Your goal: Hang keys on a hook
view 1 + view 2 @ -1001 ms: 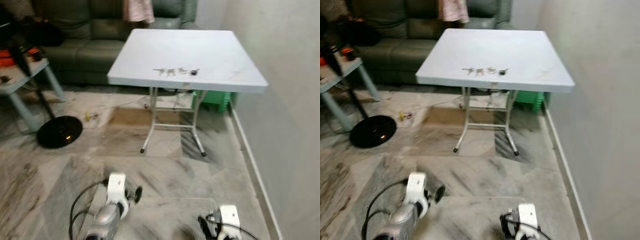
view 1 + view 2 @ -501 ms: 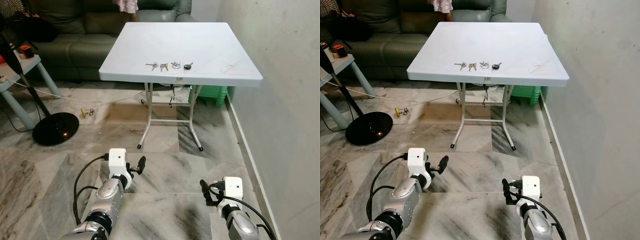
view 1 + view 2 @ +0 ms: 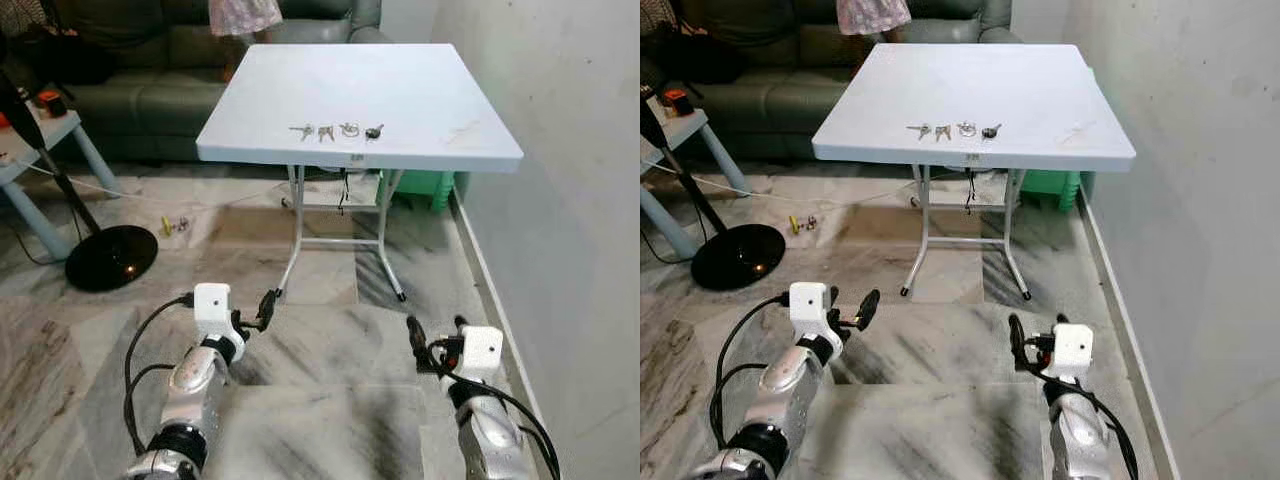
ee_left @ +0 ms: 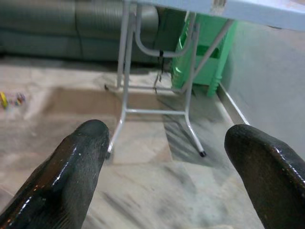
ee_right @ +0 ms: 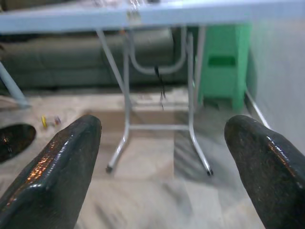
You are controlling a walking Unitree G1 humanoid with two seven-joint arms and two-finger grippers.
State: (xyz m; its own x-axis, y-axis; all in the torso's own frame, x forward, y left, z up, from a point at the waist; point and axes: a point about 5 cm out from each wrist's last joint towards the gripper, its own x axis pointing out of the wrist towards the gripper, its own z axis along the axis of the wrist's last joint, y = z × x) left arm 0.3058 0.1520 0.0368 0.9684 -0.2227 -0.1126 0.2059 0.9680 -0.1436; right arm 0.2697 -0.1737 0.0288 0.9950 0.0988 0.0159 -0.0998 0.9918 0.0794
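1. At the far left a small side table (image 3: 40, 140) and a black stand with a round base (image 3: 113, 258) are cut off by the frame edge; what lies on that side table is too small to make out.
2. The left claw (image 3: 262, 308) is held high over the marble floor (image 3: 330, 400), forearm reaching forward, its two black fingers (image 4: 71, 176) spread wide and holding nothing.
3. The keys (image 3: 337, 131) lie in a short row near the front edge of the white folding table (image 3: 440, 110), well apart from both claws. They read as four small metal items, each clearly apart from the others.
4. A green stool (image 3: 425, 188) stands partly hidden under the table.
5. The right claw (image 3: 432, 345) is likewise high over the floor, pointing toward the table, fingers (image 5: 257, 162) wide apart and empty.
6. A plain wall (image 3: 560, 200) runs along the right.
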